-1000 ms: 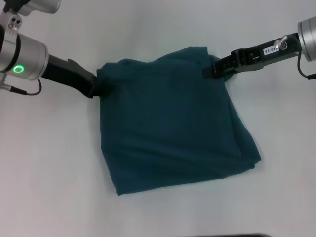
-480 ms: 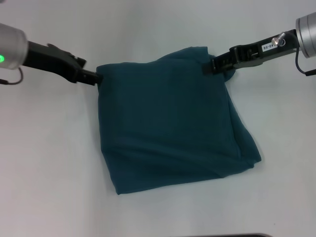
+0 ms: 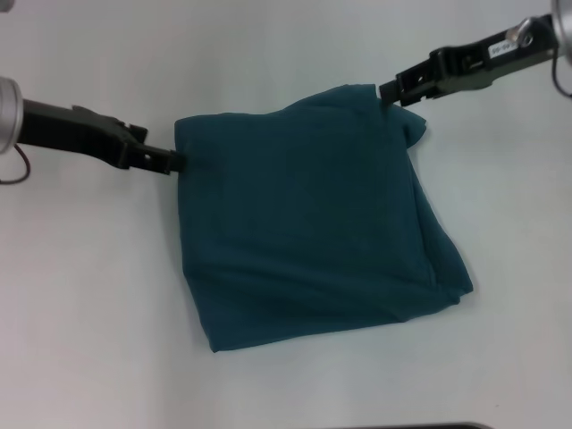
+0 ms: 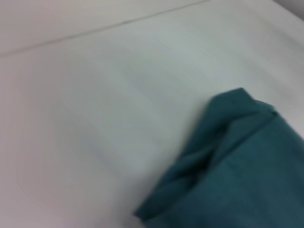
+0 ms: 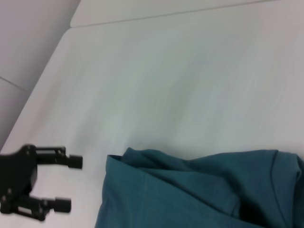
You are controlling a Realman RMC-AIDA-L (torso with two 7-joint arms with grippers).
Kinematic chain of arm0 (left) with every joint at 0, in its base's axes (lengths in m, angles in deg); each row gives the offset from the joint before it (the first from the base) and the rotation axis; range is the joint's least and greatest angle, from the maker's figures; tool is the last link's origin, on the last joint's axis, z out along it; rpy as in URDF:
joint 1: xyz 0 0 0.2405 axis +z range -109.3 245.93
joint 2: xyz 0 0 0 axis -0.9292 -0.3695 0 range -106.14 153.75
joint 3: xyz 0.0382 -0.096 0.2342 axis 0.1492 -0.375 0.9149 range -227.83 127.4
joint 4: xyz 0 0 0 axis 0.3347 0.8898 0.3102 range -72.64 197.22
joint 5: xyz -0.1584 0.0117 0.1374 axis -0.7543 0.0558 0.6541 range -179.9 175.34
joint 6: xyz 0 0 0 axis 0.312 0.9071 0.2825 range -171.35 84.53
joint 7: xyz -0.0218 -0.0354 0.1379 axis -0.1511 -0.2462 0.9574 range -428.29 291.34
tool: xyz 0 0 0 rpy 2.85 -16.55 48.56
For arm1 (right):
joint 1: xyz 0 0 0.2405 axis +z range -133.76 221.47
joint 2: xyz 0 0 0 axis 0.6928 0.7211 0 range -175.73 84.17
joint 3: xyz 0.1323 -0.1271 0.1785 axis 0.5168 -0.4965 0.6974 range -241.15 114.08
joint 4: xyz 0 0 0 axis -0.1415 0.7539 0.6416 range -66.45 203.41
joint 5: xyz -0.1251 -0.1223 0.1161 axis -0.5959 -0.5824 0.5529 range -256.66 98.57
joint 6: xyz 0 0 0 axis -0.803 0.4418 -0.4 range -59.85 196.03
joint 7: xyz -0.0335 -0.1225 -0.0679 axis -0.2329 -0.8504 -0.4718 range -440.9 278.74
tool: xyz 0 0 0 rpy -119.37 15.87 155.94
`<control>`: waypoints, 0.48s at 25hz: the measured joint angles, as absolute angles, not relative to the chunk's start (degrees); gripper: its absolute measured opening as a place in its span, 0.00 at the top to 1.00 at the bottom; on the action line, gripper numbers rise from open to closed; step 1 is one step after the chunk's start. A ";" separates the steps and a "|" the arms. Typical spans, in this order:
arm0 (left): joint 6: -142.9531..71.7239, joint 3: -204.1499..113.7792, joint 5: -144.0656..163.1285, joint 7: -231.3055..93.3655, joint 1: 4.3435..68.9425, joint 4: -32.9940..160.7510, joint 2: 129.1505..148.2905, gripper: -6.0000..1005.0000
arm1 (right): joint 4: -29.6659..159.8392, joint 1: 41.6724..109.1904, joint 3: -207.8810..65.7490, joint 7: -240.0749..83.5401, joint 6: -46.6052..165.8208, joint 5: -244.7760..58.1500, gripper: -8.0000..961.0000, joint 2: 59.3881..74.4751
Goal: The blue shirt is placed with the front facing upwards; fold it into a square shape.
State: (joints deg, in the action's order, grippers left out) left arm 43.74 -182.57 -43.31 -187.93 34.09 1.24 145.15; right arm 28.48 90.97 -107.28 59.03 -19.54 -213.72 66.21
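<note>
Both arms have pulled back since a second ago, and the blue shirt rests folded on the white table, close to a square. Your left gripper sits just beside the shirt's far left corner; the right wrist view shows its jaws released with nothing between them. Your right gripper is at the far right corner; I cannot tell its jaws. If cloth is caught there, further retreat may drag the corner and open the fold.
</note>
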 joint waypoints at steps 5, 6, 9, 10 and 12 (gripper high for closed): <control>47.46 -182.63 -47.07 -187.65 35.13 1.56 145.62 0.15 | 28.28 92.18 -107.37 63.14 -20.84 -215.00 0.56 63.29; 48.16 -182.62 -48.04 -187.63 35.34 1.60 145.63 0.15 | 28.27 92.19 -107.39 63.59 -20.97 -215.54 0.56 62.97; 49.31 -182.43 -49.69 -187.60 35.83 1.73 145.83 0.15 | 28.37 91.63 -107.62 64.01 -21.27 -217.68 0.56 62.92; 49.39 -182.40 -49.82 -187.59 35.89 1.83 145.95 0.15 | 28.58 91.24 -107.68 63.82 -21.07 -218.24 0.56 63.07; 49.49 -182.34 -49.91 -187.59 35.83 2.25 146.14 0.15 | 29.07 90.56 -107.78 63.30 -20.39 -218.67 0.56 63.36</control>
